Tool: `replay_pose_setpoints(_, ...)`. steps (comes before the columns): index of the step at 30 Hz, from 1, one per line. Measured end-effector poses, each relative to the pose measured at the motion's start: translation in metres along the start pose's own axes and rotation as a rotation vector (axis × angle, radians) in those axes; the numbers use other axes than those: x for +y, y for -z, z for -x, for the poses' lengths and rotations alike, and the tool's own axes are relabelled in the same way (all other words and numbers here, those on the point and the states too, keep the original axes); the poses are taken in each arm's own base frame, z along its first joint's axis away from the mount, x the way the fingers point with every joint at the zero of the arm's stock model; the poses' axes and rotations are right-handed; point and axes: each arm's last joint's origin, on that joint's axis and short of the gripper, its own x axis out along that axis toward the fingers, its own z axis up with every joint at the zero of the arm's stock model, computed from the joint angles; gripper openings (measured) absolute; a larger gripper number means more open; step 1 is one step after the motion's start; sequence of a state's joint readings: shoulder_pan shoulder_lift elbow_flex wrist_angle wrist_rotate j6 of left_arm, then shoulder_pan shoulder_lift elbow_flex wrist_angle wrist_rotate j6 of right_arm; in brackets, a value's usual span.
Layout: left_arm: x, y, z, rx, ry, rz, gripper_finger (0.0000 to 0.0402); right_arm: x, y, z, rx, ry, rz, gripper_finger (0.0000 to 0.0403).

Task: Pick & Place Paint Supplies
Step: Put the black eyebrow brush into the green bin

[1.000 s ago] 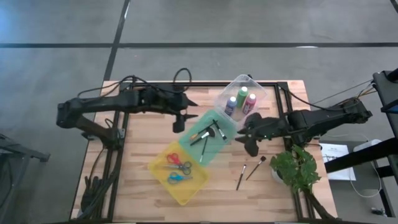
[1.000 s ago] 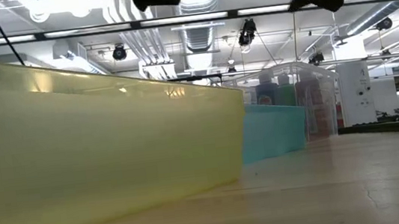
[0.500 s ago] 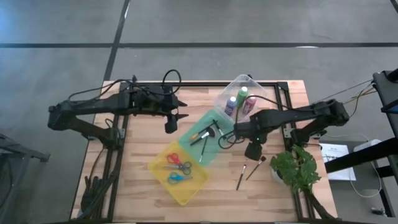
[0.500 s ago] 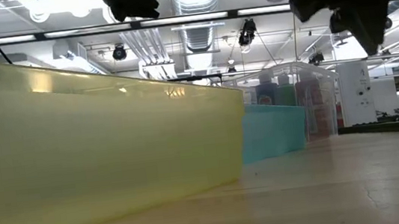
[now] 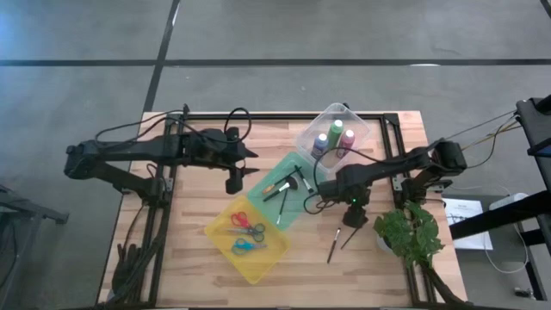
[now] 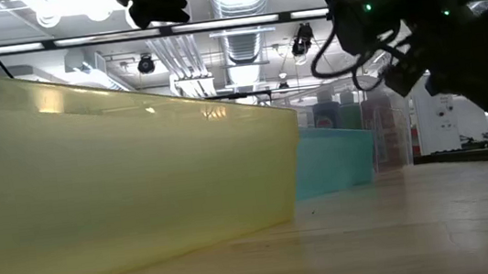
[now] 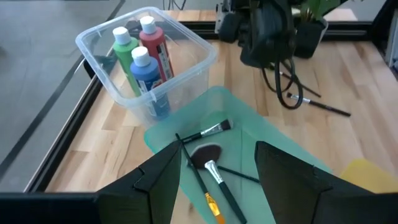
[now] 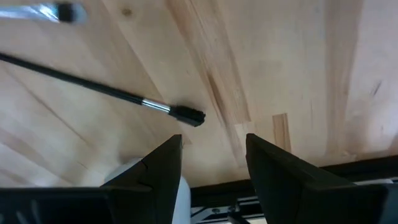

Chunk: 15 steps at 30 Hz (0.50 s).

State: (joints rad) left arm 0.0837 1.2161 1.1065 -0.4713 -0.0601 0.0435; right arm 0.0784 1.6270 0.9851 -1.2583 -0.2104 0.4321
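Observation:
Two thin dark-handled brushes point(image 5: 334, 244) point(image 5: 353, 232) lie flat on the bare wood between the green bin and the plant. My right gripper point(image 5: 353, 217) hangs open just above their bristle ends. In the right wrist view, one brush's dark bristle head point(image 8: 188, 116) lies just ahead of the open fingers point(image 8: 211, 168). My left gripper point(image 5: 236, 172) is open and waits left of the green bin point(image 5: 303, 169); that bin holds several brushes point(image 7: 208, 165). Green, red and blue bottles point(image 7: 140, 50) stand in the clear bin point(image 5: 348, 115). Red and blue scissors point(image 5: 247, 232) lie in the yellow bin.
A leafy plant point(image 5: 411, 234) stands close beside my right gripper, toward the table's right near corner. The yellow bin point(image 5: 222, 217), green bin and clear bin form a diagonal row across the middle. Bare wood point(image 5: 189, 185) lies under the left arm. Black frame rails run along the table's edges.
My right gripper has come down toward the two loose brushes and shifted slightly toward the near edge, the arm folding inward over the table. My left gripper has drawn back a little toward the left edge. Nothing on the table has moved.

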Motion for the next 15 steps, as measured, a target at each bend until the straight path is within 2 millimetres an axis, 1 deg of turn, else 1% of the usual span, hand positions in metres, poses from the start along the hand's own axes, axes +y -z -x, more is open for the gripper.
replay_pose_setpoints(6,0.000,-0.001,0.004,-0.010,0.000,0.031,0.0213,0.001,0.003,-0.015,0.037,0.026,0.040,0.0171)
replay_pose_setpoints(15,0.000,-0.001,0.004,-0.011,0.000,0.046,0.0213,0.011,0.008,-0.031,0.017,0.026,0.099,0.0171)
